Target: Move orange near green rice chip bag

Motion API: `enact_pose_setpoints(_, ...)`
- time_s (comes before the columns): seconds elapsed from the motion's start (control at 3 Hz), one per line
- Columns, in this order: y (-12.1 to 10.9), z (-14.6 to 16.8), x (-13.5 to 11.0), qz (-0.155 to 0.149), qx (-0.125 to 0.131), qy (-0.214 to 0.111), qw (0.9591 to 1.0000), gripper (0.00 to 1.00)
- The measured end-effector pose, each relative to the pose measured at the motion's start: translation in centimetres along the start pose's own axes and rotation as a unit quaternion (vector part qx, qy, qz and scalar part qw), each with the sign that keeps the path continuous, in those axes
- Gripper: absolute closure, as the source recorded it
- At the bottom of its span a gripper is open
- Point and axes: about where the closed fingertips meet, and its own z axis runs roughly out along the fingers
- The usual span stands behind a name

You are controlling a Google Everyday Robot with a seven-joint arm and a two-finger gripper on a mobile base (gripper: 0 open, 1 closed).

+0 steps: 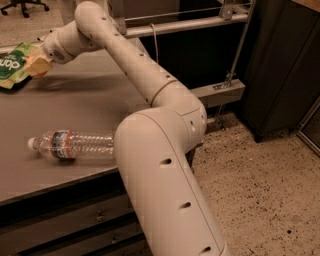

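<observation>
Where my arm reaches: gripper at the table's far left.
Grip: I cannot tell.
Green rice chip bag: flat, just left of my gripper.
Water bottle: lying near front edge.

Items counted outward from the green rice chip bag. One green rice chip bag, lying flat on one counter. One claw, pale yellow, at the bag's right edge, carried by one robot arm. One water bottle, clear, on its side, well apart from the bag toward the counter's near edge. One office chair, partly seen on the floor beyond the bag. One dark cabinet, far to the bag's right.
</observation>
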Motion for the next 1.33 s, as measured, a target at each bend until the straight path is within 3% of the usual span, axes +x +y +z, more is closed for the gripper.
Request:
enact_pose_setpoints(0.67,0.35,0.45,-0.06,0.002,-0.006,-0.002,1.0000,0.13)
enact_pose_setpoints(1.0,0.41,0.56,0.02,0.005,-0.006,-0.002,1.0000,0.00)
enact_pose_setpoints(1.33,0.35,0.51,0.11,0.006,-0.005,-0.002,1.0000,0.00)
